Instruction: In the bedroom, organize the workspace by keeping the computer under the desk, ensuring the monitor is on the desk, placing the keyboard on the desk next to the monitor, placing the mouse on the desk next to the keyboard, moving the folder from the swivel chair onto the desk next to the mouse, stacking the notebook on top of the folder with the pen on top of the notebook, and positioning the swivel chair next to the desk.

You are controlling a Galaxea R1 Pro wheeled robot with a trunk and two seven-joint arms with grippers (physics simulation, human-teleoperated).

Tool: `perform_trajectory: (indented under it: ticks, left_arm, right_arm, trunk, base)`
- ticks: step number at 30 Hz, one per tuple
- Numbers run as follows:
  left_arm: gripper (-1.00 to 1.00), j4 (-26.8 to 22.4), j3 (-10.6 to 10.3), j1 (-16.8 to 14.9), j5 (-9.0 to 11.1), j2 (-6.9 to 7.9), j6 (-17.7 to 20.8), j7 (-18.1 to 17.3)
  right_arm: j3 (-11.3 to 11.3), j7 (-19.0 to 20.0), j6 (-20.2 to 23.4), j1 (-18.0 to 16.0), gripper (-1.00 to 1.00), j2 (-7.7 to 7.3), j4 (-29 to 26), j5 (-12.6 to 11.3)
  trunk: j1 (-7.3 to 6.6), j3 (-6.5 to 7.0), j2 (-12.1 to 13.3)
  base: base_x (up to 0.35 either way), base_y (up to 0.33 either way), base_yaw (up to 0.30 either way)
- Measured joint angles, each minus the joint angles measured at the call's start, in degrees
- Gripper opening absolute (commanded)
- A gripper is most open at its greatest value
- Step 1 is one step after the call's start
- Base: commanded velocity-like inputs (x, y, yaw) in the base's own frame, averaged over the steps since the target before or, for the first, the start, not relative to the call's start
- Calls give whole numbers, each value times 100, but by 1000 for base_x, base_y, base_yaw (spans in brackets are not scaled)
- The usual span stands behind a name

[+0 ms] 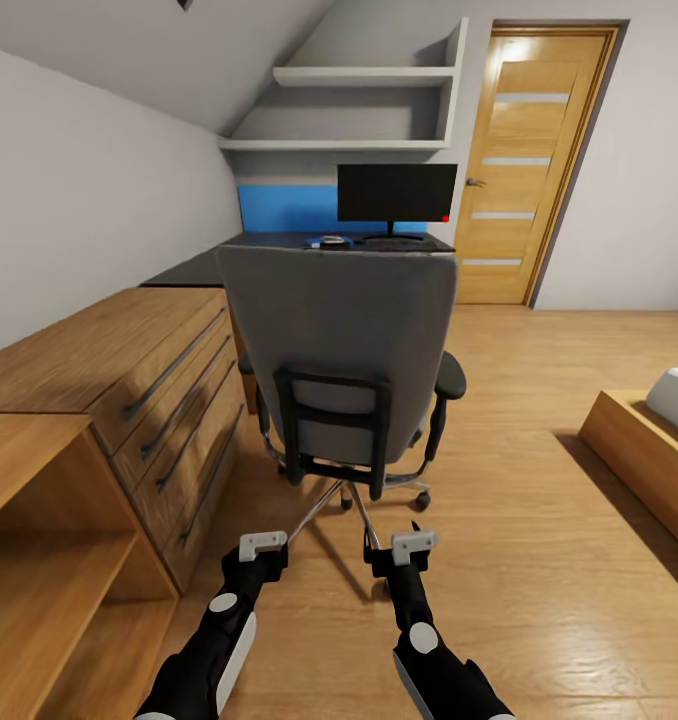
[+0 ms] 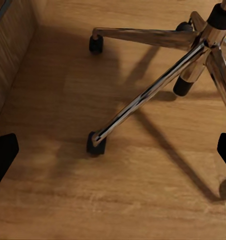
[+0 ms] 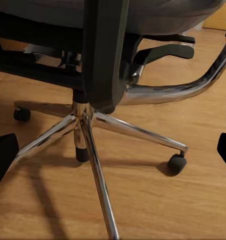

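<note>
The grey swivel chair (image 1: 344, 335) stands with its back to me and hides its own seat, so the folder is hidden. Behind it is the black desk (image 1: 204, 268), with the monitor (image 1: 397, 192) upright on top and the dark keyboard (image 1: 394, 243) at its foot. A small pale thing (image 1: 331, 240) lies left of the keyboard, too small to name. My left gripper (image 1: 262, 555) and right gripper (image 1: 412, 552) hang low behind the chair, both open with nothing between the fingers. The chrome star base (image 2: 158, 85) (image 3: 88, 125) lies just ahead of them. Computer, notebook and pen are out of view.
A low oak chest (image 1: 129, 370) and an open oak shelf unit (image 1: 39, 520) line the left wall, close to my left arm. A bed frame (image 1: 649, 440) sits at the right. A wooden door (image 1: 524, 160) stands beyond the desk. Wooden floor opens right of the chair.
</note>
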Motion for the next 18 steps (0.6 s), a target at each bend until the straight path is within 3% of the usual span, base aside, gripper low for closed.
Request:
perform_trajectory:
  ticks: [18]
  left_arm:
    - [100,-1,24,1,8,31,2,-39]
  right_arm:
    - [-7,-4,-11,0,100,0,7,0]
  trunk:
    - [43,-36,-82]
  base:
    - [21,0,0]
